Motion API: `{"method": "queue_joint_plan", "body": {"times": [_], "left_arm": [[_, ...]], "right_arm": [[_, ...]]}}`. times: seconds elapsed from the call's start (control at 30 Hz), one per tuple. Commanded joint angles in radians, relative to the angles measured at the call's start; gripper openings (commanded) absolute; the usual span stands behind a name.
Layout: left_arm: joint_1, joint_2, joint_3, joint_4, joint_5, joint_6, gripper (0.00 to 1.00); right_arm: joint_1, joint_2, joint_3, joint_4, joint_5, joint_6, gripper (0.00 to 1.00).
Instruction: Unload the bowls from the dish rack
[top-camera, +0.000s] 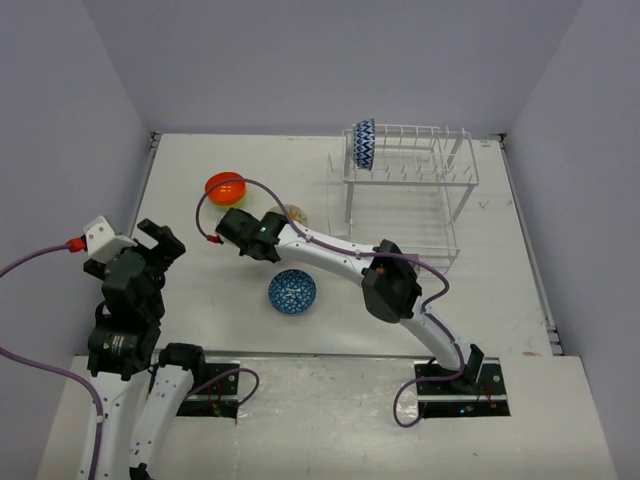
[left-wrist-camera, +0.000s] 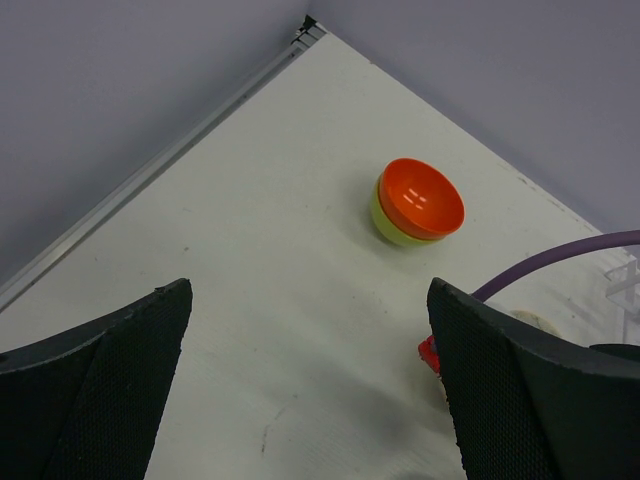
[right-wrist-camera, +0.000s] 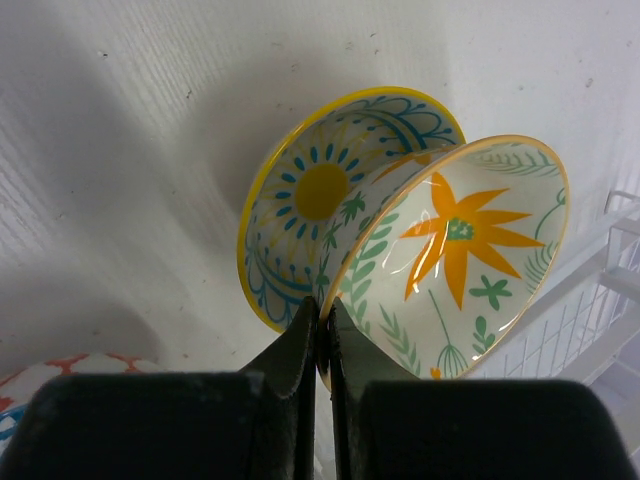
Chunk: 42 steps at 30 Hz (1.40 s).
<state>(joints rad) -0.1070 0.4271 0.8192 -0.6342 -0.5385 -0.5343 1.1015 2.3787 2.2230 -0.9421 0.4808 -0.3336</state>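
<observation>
My right hand (right-wrist-camera: 322, 338) is clamped on the thin rim of the flower-and-leaf bowl (right-wrist-camera: 460, 250), which is tilted against the yellow-rimmed bowl (right-wrist-camera: 300, 200) on the counter (top-camera: 500, 300) beside the dish rack (top-camera: 440, 190). It looks light, stiff and glossy, so probably slippery, and the rim's the place to grab. My left hand (left-wrist-camera: 310, 290) is spread apart and empty. The zigzag bowl (top-camera: 364, 144) sits in the rack.

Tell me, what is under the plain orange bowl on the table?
A lime-green bowl: the orange bowl sits nested in it. Only its outer side shows; its inside is covered.

Plain, perhaps greyish walls (top-camera: 300, 60) flank a white table (top-camera: 500, 300).
</observation>
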Motion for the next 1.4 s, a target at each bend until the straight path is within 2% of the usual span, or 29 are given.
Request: {"method": "queue_joint_plan", "body": {"times": [0.0,0.2,0.3,0.33,0.37,0.43,0.53,0.67,0.73,0.87,0.97,1.0,1.03,1.07,1.1,1.17,1.2,1.3,1.33,1.37], "left_arm": [[0.000,0.007,0.009,0.030,0.000,0.013,1.00],[0.000,0.009,0.008,0.031,0.003,0.014,1.00],[0.000,0.007,0.008,0.031,0.003,0.014,1.00],[0.000,0.009,0.008,0.031,0.003,0.014,1.00],[0.000,0.010,0.008,0.033,0.003,0.014,1.00],[0.000,0.010,0.008,0.033,0.005,0.014,1.00],[0.000,0.010,0.008,0.033,0.005,0.016,1.00],[0.000,0.010,0.008,0.033,0.006,0.016,1.00],[0.000,0.007,0.008,0.031,0.005,0.016,1.00],[0.000,0.006,0.008,0.031,0.005,0.017,1.00],[0.000,0.006,0.006,0.033,0.005,0.017,1.00],[-0.002,0.009,0.003,0.036,0.009,0.020,1.00],[0.000,0.007,-0.002,0.044,0.017,0.026,1.00],[-0.002,0.015,-0.008,0.054,0.055,0.036,1.00],[0.000,0.022,-0.018,0.071,0.084,0.046,1.00],[0.000,0.053,-0.031,0.103,0.147,0.077,1.00],[0.000,0.097,-0.029,0.106,0.190,0.083,1.00],[0.000,0.172,-0.020,0.106,0.254,0.100,1.00],[-0.002,0.182,-0.023,0.114,0.270,0.108,1.00],[0.000,0.194,-0.028,0.123,0.287,0.114,1.00]], "right_arm": [[0.020,0.002,0.052,0.043,0.041,-0.030,0.00],[0.020,0.019,0.055,0.051,0.038,-0.038,0.06],[0.020,0.022,0.056,0.054,0.036,-0.036,0.17],[0.020,0.022,0.052,0.060,0.038,-0.033,0.30],[0.020,0.019,0.049,0.063,0.039,-0.032,0.34],[0.021,0.013,0.047,0.059,0.025,-0.027,0.35],[0.031,-0.016,0.044,0.042,0.006,-0.010,0.43],[0.046,-0.134,0.026,0.031,-0.056,0.011,0.64],[0.050,-0.185,0.029,0.009,-0.093,0.043,0.68],[0.034,-0.401,-0.035,0.032,-0.166,0.094,0.75],[-0.032,-0.540,-0.084,0.098,-0.284,0.201,0.78],[-0.087,-0.658,-0.164,0.183,-0.338,0.264,0.86],[-0.126,-0.724,-0.213,0.184,-0.338,0.301,0.99],[-0.168,-0.792,-0.271,0.286,-0.403,0.338,0.99],[-0.284,-0.920,-0.389,0.340,-0.448,0.400,0.99],[-0.427,-1.033,-0.507,0.476,-0.543,0.548,0.99],[-0.569,-1.108,-0.608,0.517,-0.639,0.629,0.99],[-0.778,-1.129,-0.675,0.558,-0.825,0.668,0.99],[-0.817,-1.103,-0.678,0.562,-0.975,0.673,0.97],[-0.847,-1.084,-0.675,0.566,-1.052,0.670,0.95]]}}
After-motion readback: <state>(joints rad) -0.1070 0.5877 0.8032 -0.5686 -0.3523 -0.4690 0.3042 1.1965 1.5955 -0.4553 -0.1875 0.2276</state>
